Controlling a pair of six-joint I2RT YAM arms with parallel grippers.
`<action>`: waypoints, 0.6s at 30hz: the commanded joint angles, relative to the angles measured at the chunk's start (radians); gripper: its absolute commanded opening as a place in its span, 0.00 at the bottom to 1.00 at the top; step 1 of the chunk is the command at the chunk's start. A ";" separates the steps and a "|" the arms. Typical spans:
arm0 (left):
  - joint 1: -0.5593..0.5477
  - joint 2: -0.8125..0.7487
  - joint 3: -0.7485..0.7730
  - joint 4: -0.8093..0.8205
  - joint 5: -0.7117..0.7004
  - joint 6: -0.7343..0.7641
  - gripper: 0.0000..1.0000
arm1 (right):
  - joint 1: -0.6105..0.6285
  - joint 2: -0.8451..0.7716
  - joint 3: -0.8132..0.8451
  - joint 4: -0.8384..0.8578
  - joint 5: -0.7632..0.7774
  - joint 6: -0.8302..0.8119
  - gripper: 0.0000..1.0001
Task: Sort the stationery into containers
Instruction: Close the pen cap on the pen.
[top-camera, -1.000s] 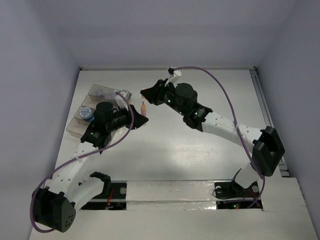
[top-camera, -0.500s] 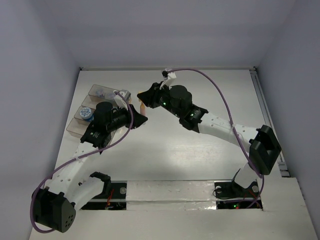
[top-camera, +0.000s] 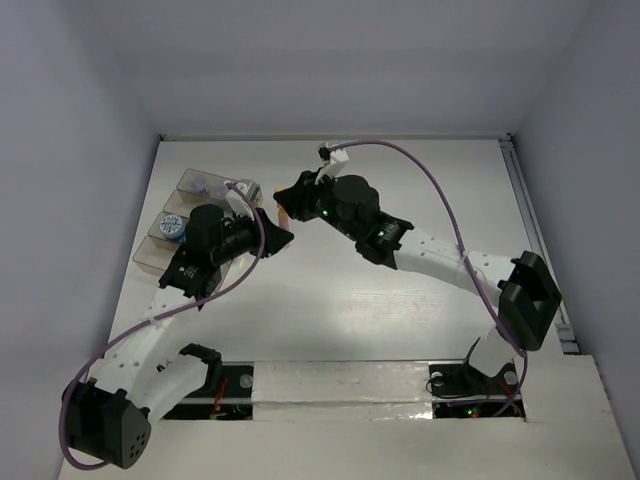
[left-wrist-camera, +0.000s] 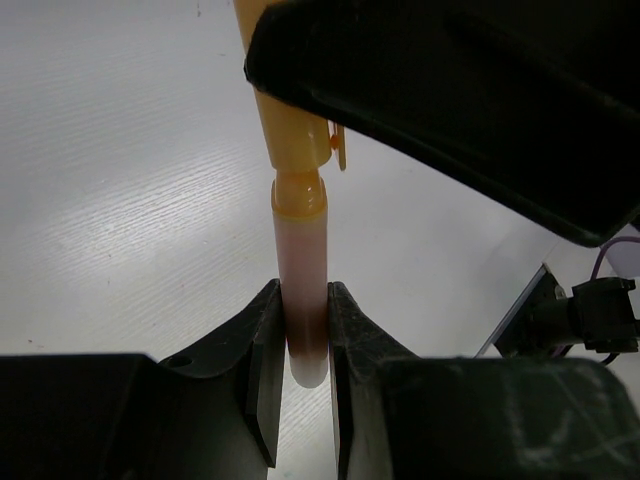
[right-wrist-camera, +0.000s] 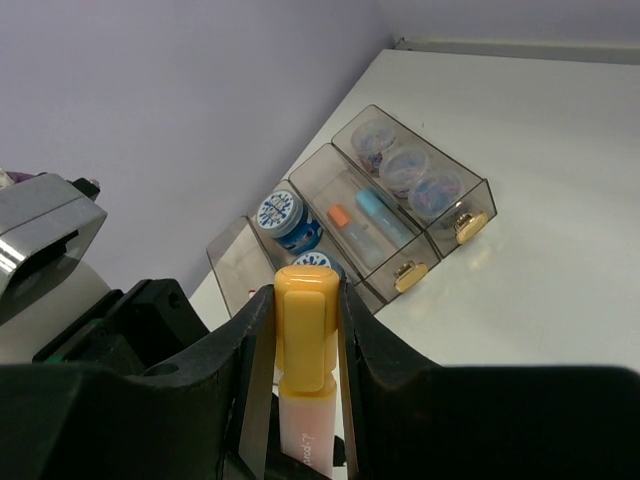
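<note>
Clear plastic containers (right-wrist-camera: 476, 200) stood by the desk's far left edge, holding blue-topped tubs (right-wrist-camera: 279, 212), lilac tubs (right-wrist-camera: 407, 170) and a blue marker (right-wrist-camera: 377, 215). Near them the orange marker (left-wrist-camera: 301, 290) was gripped at both ends: the left gripper (left-wrist-camera: 303, 335) pinched its pale barrel and the right gripper (right-wrist-camera: 306, 335) pinched its cap.

At least three clear bins (right-wrist-camera: 470, 195) near the table's (top-camera: 400, 300) left edge; inside them three lilac tubs (right-wrist-camera: 408, 168), two blue-topped tubs (right-wrist-camera: 280, 212), one orange marker (right-wrist-camera: 338, 215), one blue marker (right-wrist-camera: 378, 215); one yellow-capped marker (right-wrist-camera: 306, 330) outside.
</note>
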 joint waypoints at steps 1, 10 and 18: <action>0.004 -0.026 0.023 0.031 -0.009 0.011 0.00 | 0.026 0.002 0.029 0.020 0.032 -0.024 0.00; 0.004 -0.055 0.019 0.034 -0.059 0.007 0.00 | 0.068 -0.004 -0.006 0.034 0.097 -0.032 0.00; 0.004 -0.061 0.016 0.046 -0.066 0.002 0.00 | 0.100 -0.010 -0.058 0.063 0.130 -0.026 0.00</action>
